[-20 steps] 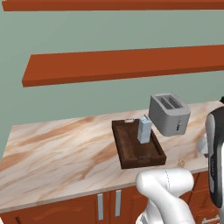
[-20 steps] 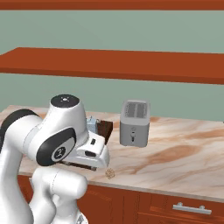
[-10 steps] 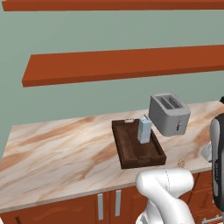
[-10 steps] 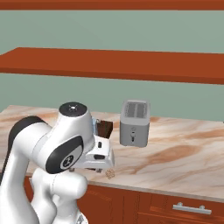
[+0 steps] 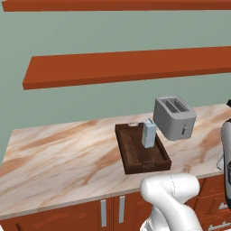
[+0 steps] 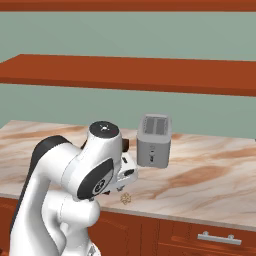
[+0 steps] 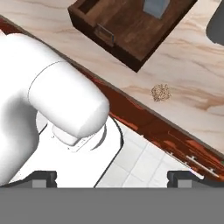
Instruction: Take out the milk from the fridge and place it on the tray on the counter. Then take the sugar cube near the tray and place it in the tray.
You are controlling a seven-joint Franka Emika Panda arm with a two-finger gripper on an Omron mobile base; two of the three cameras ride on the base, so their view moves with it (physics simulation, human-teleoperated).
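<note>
Milk (image 5: 149,133) stands upright in the tray (image 5: 131,153). Sugar cube (image 5: 186,168) lies on the counter (image 5: 63,153), just beside the tray's near corner (toaster side). Gripper (image 7: 111,177) jaws stand fully apart, empty. Descend squarely over the cube, straddle it, then close gently.

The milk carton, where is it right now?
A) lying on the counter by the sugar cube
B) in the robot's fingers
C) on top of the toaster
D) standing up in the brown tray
D: the milk carton stands upright inside the tray, beside the toaster.
</note>
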